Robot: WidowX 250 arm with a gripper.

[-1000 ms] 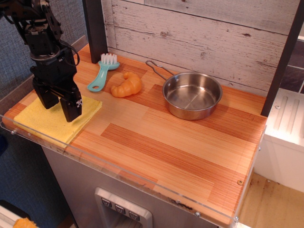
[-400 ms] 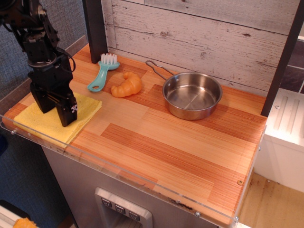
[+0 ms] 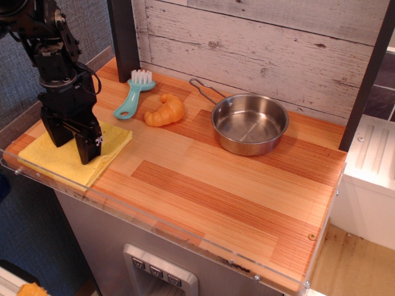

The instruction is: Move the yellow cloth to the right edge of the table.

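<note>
- Black tool sits at the far left of the scene, pointing straight down with its two fingers spread apart, tips down on the yellow cloth.
- Can't really tell if the fingers are pinching any fabric; nothing looks bunched up between them, so I'd call them apart with nothing gripped.
- Yellow cloth lies flat at the left near corner of the worktop, its near edge right up against the clear acrylic rim.
- Just beyond the cloth, towards the back wall, there's a teal brush with white bristles lying on the wood.
- Right beside the brush is a little orange croissant toy, not touching the cloth.
- Further right, a steel pan stands upright near the back, handle pointing left and back.
- Right half of the worktop near side is just striped wood planks.
- Grey cabinet front below the rim.
</note>
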